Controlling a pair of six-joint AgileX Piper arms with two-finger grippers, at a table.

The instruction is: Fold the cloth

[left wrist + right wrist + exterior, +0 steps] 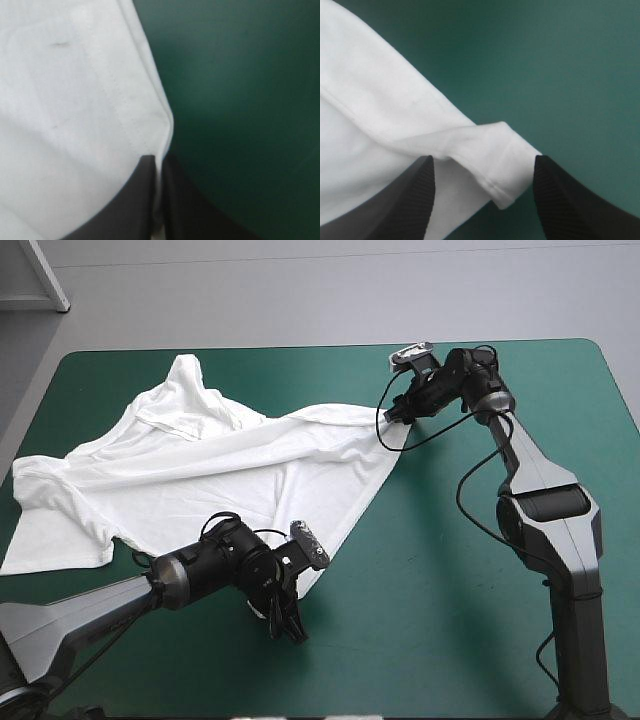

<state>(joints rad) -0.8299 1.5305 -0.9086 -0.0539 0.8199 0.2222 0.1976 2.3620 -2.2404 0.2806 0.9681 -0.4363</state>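
T-shirt point(220, 470), spread on worktop point(450, 640): left hand point(159, 157) pinched on hem corner, right hand point(484, 159) agape round other corner, gripping nothing; close squarely on hem before lifting.

Left end effector point(159, 161) pinched closed, right end effector point(484, 160) spread apart

There is one white T-shirt point(220, 470) and one table point(430, 640) with a teal-green cover. There are two grippers, the left gripper point(159, 160) and the right gripper point(482, 162), each with two black fingers point(565, 200).
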